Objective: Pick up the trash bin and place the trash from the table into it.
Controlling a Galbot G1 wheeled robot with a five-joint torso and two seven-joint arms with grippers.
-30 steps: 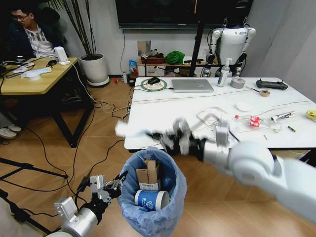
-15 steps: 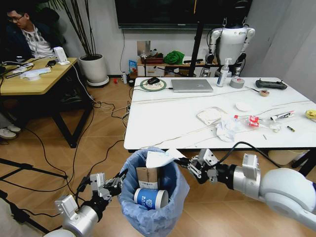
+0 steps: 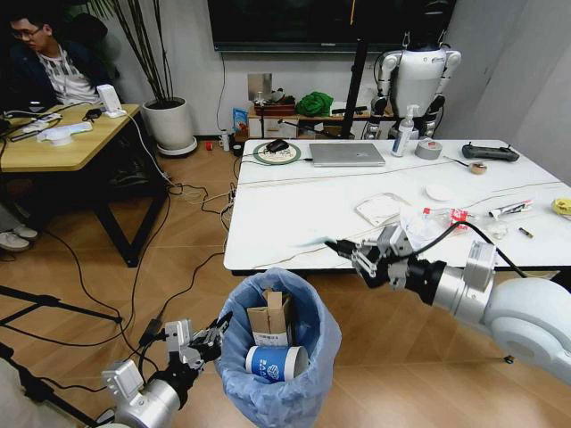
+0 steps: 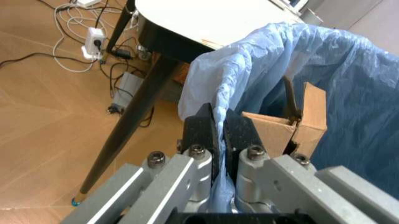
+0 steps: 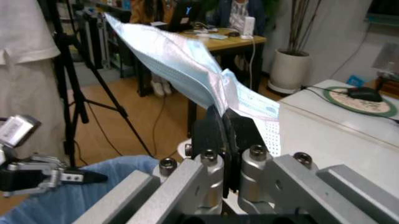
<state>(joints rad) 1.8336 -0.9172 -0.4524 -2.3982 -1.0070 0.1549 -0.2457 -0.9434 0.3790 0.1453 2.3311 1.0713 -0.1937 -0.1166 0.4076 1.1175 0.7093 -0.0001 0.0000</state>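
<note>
The trash bin (image 3: 308,366), lined with a crinkly light-blue bag, hangs low in front of the table (image 3: 294,214). My left gripper (image 3: 217,332) is shut on the bag's rim (image 4: 215,109). Inside lie a brown cardboard box (image 3: 268,321) and a white paper cup (image 3: 277,361) with a blue logo. My right gripper (image 3: 337,244) hovers at the table's front edge, above and right of the bin's mouth, shut on a thin pale-blue sheet (image 5: 181,56). On the table lie a white tissue (image 3: 379,209), a clear bottle (image 3: 451,217) and small wrappers (image 3: 513,209).
A laptop (image 3: 348,153), a spray bottle (image 3: 406,132) and a tape roll (image 3: 429,150) stand at the table's far side. A wooden desk (image 3: 53,143) is at the left, with cables and a tripod leg (image 3: 45,303) on the floor. A black table leg (image 4: 134,116) runs near the bin.
My right gripper has risen from over the bin's mouth to the table's front edge, the pale sheet still in it. The left gripper and bin have barely moved.
</note>
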